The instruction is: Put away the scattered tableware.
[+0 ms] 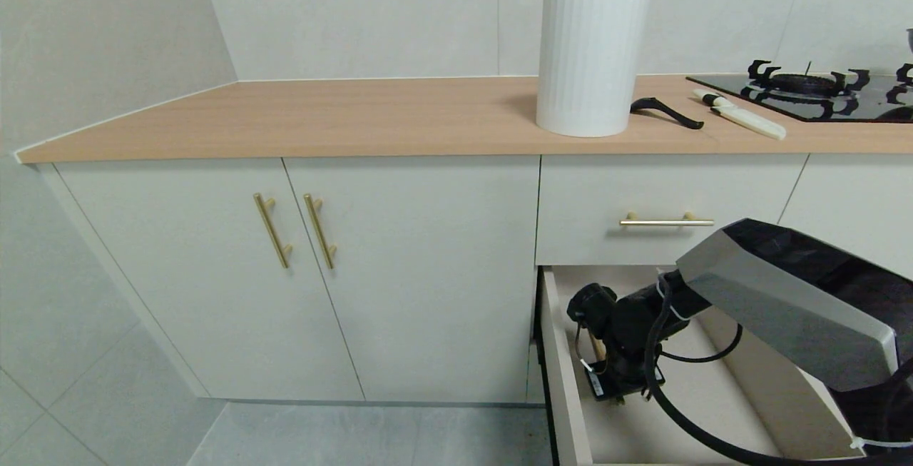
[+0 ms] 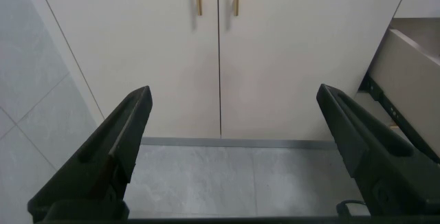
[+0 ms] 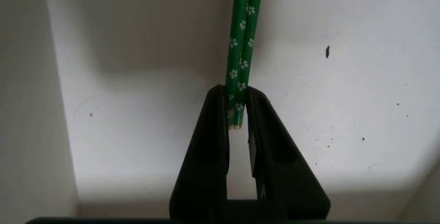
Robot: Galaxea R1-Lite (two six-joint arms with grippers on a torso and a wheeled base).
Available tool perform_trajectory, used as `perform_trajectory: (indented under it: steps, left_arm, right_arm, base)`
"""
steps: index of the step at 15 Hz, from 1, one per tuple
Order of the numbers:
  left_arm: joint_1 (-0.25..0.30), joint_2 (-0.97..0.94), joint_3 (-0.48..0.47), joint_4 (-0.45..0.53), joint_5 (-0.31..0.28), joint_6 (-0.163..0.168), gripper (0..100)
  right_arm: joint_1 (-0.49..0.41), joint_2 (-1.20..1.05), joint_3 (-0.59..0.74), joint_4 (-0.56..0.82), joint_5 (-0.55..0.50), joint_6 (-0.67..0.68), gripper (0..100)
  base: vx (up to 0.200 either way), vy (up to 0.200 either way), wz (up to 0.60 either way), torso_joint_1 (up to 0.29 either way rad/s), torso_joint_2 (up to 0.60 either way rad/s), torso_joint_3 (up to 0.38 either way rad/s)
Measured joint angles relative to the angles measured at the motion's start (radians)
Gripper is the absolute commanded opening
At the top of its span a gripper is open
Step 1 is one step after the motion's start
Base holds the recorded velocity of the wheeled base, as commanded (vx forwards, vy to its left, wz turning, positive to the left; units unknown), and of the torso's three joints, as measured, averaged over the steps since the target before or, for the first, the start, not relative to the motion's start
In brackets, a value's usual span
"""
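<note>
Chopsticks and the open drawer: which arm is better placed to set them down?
Right. The right gripper is shut on the chopsticks over the drawer floor; the left gripper is open, empty, facing the cabinet doors.

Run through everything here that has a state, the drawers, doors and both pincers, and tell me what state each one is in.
Lower drawer: pulled open.
Upper drawer: shut.
Cabinet doors: both shut.
Left pincer: open, empty.
Right pincer: shut on chopsticks, inside the lower drawer.
Chopsticks: held by one end.
Canister: upright.
</note>
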Motion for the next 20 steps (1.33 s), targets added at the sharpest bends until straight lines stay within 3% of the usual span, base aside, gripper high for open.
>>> perform_trajectory:
  steps: [3,4,15,20]
  left_arm:
    - [0.0,0.0,0.0,0.0,0.0,0.0,100]
    - [0.0,0.0,0.0,0.0,0.0,0.0,100]
    - [0.0,0.0,0.0,0.0,0.0,0.0,100]
    - [0.0,0.0,0.0,0.0,0.0,0.0,100]
  right_arm:
    - [0.0,0.005,0.0,0.0,-0.001,0.0,0]
    - [0.0,0.006,0.0,0.0,-0.001,0.0,100]
    - [0.0,-0.06,0.015,-0.009,-0.062,0.001,100]
    - [-0.02,-0.235,0.05,-0.039,-0.204,-0.002,100]
  base:
    - [0.0,0.0,0.0,0.0,0.0,0.0]
    - [0.0,0.0,0.0,0.0,0.0,0.0]
    - [0.0,0.0,0.0,0.0,0.0,0.0]
    - [0.0,0.0,0.0,0.0,0.0,0.0]
